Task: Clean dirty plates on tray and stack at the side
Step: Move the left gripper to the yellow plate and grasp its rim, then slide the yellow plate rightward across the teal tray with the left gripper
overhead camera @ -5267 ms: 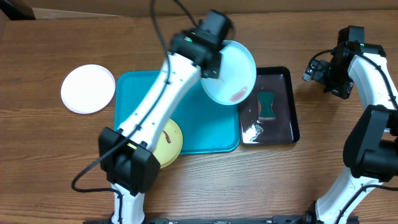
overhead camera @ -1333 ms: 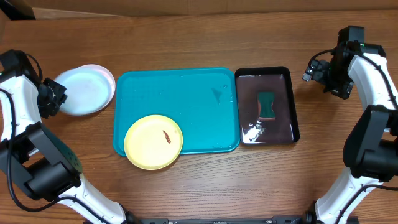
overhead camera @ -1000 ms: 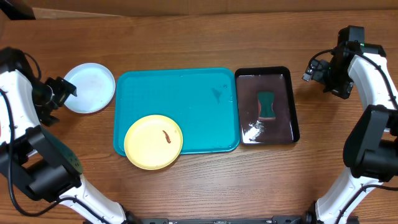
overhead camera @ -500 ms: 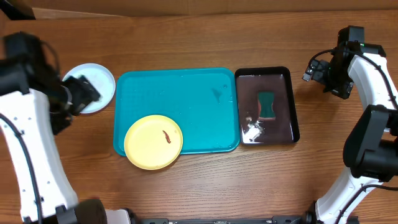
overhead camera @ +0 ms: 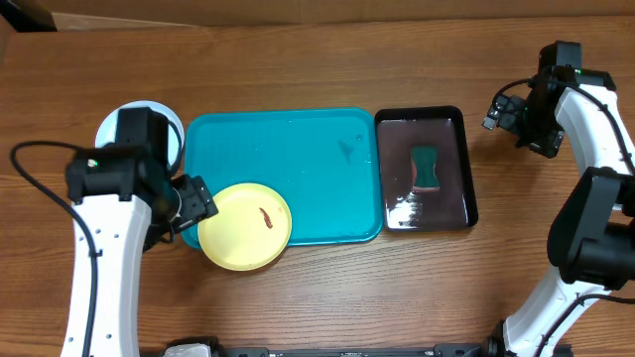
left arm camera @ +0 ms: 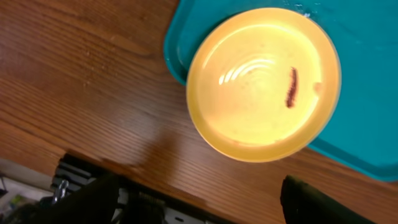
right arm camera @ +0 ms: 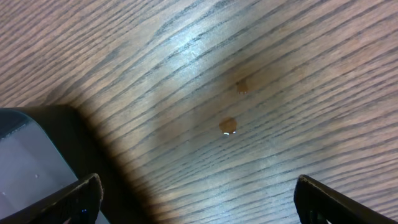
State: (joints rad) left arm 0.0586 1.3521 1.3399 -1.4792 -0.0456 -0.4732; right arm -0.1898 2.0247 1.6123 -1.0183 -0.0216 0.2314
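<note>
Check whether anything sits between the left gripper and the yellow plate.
Nothing visible does. The left gripper hangs open just beside the left rim of the yellow plate, and the wrist view shows nothing lying over the plate. The plate overhangs the front-left corner of the tray.

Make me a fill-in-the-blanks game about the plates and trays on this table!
The yellow plate has a ___ smear on it.
The sponge lies in the ___ tray.
The blue tray holds just ___ plate.
Missing words: brown, black, one.
</note>
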